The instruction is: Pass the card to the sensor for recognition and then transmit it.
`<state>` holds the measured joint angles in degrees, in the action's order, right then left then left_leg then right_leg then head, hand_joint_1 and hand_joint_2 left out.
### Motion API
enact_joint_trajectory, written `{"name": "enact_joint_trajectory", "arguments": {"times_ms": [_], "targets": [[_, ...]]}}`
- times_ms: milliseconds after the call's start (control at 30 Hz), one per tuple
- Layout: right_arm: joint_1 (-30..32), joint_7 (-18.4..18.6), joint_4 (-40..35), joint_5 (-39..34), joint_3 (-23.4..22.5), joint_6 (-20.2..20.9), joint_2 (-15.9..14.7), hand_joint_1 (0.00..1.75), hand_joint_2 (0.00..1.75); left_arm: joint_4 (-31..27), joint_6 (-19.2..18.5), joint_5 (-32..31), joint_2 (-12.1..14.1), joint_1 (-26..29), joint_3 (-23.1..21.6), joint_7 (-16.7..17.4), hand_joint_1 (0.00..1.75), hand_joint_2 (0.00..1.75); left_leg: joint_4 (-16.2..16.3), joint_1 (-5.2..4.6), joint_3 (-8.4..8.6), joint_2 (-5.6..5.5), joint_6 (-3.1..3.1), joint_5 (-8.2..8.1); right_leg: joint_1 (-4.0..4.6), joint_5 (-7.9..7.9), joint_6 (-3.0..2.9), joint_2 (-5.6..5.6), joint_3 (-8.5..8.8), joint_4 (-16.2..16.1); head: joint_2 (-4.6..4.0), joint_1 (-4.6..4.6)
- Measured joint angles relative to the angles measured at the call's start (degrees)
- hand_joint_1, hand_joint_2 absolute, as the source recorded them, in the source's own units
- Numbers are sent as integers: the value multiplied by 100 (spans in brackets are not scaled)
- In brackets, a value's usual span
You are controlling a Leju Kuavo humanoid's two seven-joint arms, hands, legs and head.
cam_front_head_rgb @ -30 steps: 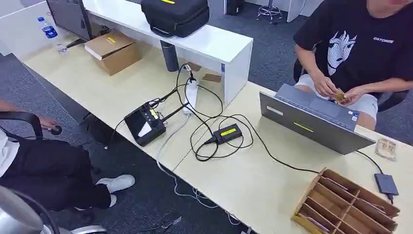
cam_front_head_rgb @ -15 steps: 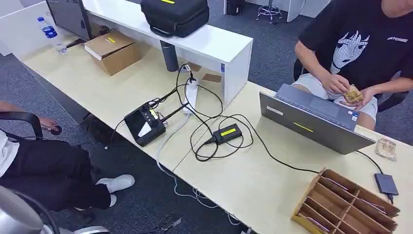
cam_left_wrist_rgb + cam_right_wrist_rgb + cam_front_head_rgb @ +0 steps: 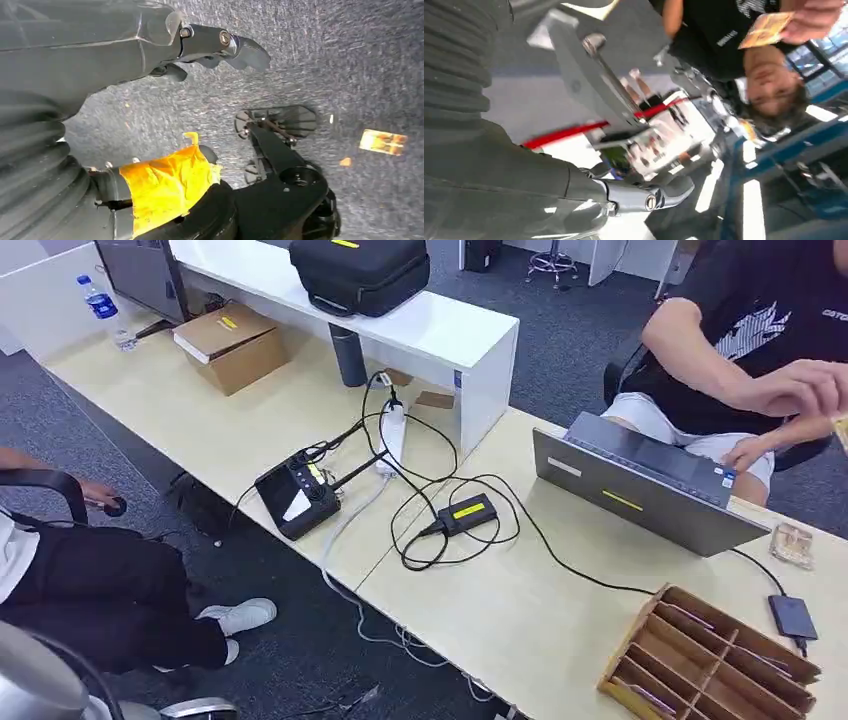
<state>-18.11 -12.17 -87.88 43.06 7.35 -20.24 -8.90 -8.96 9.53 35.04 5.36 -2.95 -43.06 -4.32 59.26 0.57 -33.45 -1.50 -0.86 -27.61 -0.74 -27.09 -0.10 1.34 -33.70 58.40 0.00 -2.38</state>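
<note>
A person in a black shirt (image 3: 760, 320) sits behind the laptop and holds up an orange-tan card (image 3: 766, 29) in a raised hand (image 3: 800, 390). A small dark sensor pad (image 3: 793, 617) lies on the desk's right, wired to the laptop. Beside it stands a wooden slotted box (image 3: 710, 660) with cards in it. A small stack of tan cards (image 3: 793, 543) lies near the laptop. My left hand (image 3: 100, 55) hangs over the carpet, fingers (image 3: 225, 45) apart from the yellow-taped thumb, holding nothing. My right hand (image 3: 524, 170) is raised toward the person, with nothing in it.
A grey laptop (image 3: 640, 495), a black adapter (image 3: 466, 513) with looped cables, a screened controller (image 3: 298, 495) and a power strip (image 3: 392, 435) lie on the desk. A cardboard box (image 3: 232, 345) sits further back. Another person (image 3: 90, 590) sits at left. An orange card-like piece (image 3: 383, 141) lies on the carpet.
The person has lifted the card from the lap up and to the right, leaning that way. Things on the desk have not moved.
</note>
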Motion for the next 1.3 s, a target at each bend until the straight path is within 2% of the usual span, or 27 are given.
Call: {"name": "enact_joint_trajectory", "arguments": {"times_ms": [133,233,367,433,467,633,700,800,1100,1300], "targets": [[-832,371,529,380,612,-98,-2,0,175,-85,15,-188,22,-90,-105,269,0,175,0,0,-1,-4,-5,13,0,9,-2,-1,-3,0,0,0],[-1281,480,899,472,880,-98,15,0,175,-155,17,-286,37,-142,-164,386,0,175,0,0,-3,-11,-3,15,0,10,-1,-6,-1,1,0,0],[-1567,491,1191,476,1068,-98,85,0,175,-216,24,-349,52,-163,-188,430,0,175,1,0,-3,-11,-3,15,0,10,-1,-6,-1,1,0,0],[-1650,496,1283,478,1140,-96,149,56,175,-238,24,-391,55,-173,-190,489,0,175,1,0,-4,-11,-3,15,0,10,-1,-6,-2,1,0,0],[-1673,494,1320,474,1188,-92,190,159,175,-240,24,-411,55,-179,-190,494,0,175,0,1,-4,-11,-3,15,0,10,-1,-6,-2,1,0,0],[-1681,417,1359,233,1341,-67,363,161,175,-258,31,-468,57,-194,-190,535,0,175,0,1,-4,-11,-3,15,0,9,-1,-7,-4,1,0,0],[-1651,351,1326,137,1389,-52,407,169,175,-258,35,-505,59,-188,-190,542,0,175,0,1,-5,-12,-3,15,1,9,-1,-7,-4,1,0,0],[-1609,299,1276,80,1455,-41,435,173,175,-258,50,-527,59,-187,-190,542,0,175,0,1,-5,-11,-3,15,1,10,-1,-7,-4,0,0,0],[-1376,28,784,-106,1577,-43,446,175,175,-258,50,-573,61,-145,-188,542,0,175,0,0,-6,-13,-3,14,0,9,-1,-10,-5,-1,0,-2],[-959,-162,299,-390,1604,-105,382,175,175,-258,50,-546,61,-64,-168,454,0,175,0,1,-7,-13,-4,12,0,9,-1,-10,-8,-3,0,2]]}}
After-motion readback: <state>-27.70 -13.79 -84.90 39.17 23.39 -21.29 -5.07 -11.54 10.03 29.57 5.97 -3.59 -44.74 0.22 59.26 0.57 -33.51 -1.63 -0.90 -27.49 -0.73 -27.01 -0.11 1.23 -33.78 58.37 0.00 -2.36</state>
